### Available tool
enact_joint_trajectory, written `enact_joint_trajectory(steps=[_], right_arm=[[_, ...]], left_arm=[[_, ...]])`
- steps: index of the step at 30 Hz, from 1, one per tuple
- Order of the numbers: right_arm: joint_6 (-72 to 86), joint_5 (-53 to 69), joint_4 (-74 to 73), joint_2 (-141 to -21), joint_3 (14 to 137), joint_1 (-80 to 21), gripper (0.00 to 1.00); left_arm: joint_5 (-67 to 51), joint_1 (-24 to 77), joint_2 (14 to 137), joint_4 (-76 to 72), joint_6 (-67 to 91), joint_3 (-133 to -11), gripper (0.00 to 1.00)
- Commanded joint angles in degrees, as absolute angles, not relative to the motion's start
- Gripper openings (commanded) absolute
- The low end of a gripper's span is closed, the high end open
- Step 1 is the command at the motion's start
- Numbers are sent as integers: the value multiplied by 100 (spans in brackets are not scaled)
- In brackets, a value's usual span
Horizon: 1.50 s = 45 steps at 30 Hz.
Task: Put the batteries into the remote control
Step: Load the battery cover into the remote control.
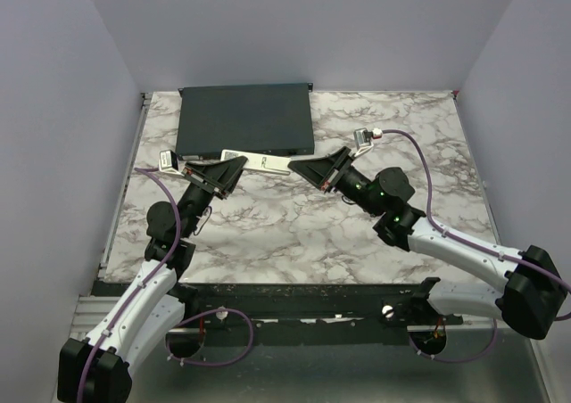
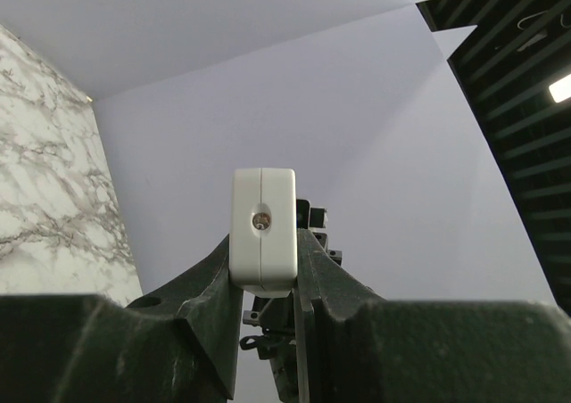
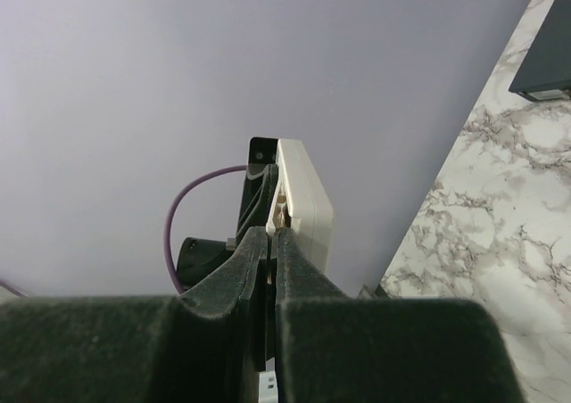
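1. Risk of twisting: the remote control (image 1: 261,161) spans the gap between the two arms and appears to be raised off the table (image 1: 294,234). If either arm pulled or turned out of line with the other, the slim white bar could pivot in the clamp, slide free and drop.
2. Risk at the seam: the right gripper (image 3: 272,239) meets the bar only at a thin edge. So slight a purchase could slip off, and a hard pull there might strain the plastic rather than part it cleanly.
3. Risk to sequence: the batteries show in no view. With both grippers occupied at the bar, neither is free to fetch them, so one must let go first.
4. Left gripper (image 2: 264,262): clamped on one end of the remote control, one finger on each side. The end face, with its small round window, points at the wrist camera.
5. Right gripper: fingers drawn almost together. The bar stands edge-on at the fingertips and runs on beyond them, with a pale sliver at the tips. Whether that sliver is actually pinched cannot be told.
6. Location: the remote control lies between the two grippers, just in front of the dark-grey box (image 1: 245,118).
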<state>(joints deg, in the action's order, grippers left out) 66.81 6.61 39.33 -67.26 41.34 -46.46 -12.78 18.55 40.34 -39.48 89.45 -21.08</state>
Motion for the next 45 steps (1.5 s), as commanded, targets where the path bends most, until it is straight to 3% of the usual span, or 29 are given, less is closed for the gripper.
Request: enact_joint_trajectory(steps=[1, 45], right_arm=[[6557, 372, 3746, -6628, 4024, -4685, 1], [6837, 676, 3568, -6908, 3895, -4685, 1]], left_arm=[[-1283, 1863, 3972, -4122, 9083, -2098, 0], [-1116, 1863, 3988, -4339, 9200, -1980, 0]])
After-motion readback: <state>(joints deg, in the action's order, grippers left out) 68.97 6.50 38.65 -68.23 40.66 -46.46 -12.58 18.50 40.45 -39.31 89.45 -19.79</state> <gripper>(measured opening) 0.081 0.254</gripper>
